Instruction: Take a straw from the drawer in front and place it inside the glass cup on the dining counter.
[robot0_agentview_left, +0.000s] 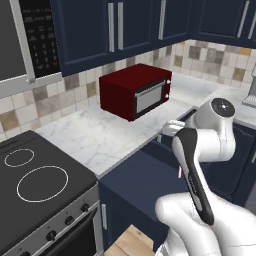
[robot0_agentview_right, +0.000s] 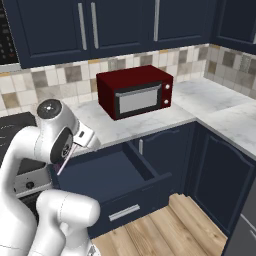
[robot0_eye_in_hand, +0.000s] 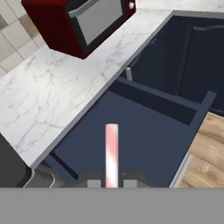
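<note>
Glossy white arm (robot0_agentview_left: 200, 150), dark joints

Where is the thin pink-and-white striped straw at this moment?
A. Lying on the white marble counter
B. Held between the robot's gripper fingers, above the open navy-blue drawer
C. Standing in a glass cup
B: the hand view shows the straw rising from between the shut gripper fingertips, over the open drawer.

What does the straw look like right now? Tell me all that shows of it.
The straw is a thin, straight stick, pale pink with whiter bands, not dark. In the hand view it rises upright between the shut gripper fingertips, held at its lower end, above the open drawer. In the right base view it shows as a thin pinkish line slanting down from the hand, over the drawer's left side.
</note>
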